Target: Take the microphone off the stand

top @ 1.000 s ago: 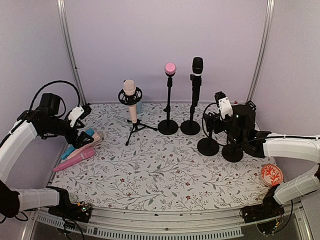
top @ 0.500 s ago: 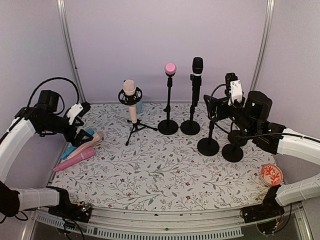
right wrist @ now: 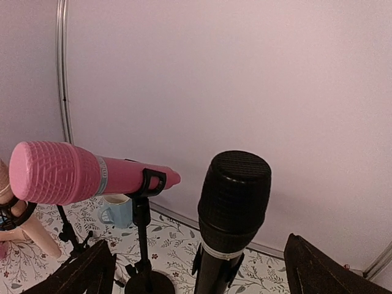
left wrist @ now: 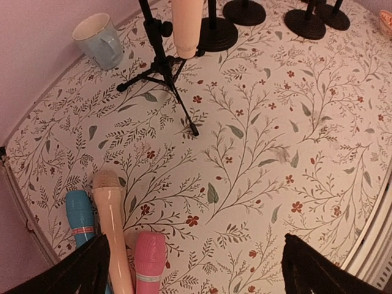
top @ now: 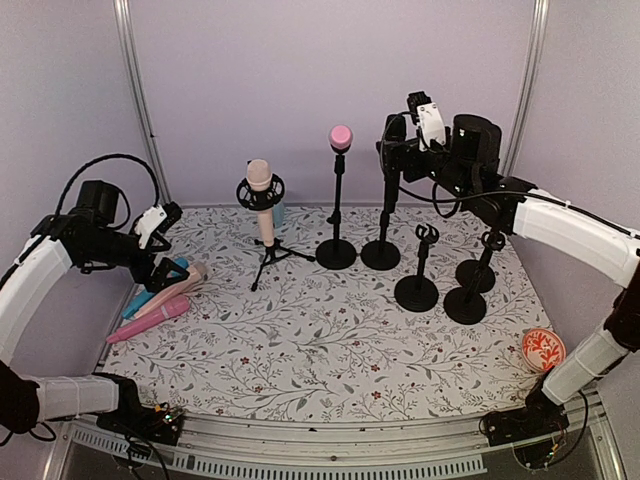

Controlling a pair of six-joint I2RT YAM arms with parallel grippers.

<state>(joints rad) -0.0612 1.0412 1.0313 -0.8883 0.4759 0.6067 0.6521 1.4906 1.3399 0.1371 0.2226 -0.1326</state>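
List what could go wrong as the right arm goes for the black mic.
1. The open right pincer is aimed at the black handheld microphone. Pulling sideways rather than up could tip its thin black round-based stand.
2. The pink microphone clipped on the neighbouring stand sits close beside it, so a wide-spread finger might knock it.

right tool [top: 398, 150] high, left tool [top: 164, 271] low, spread
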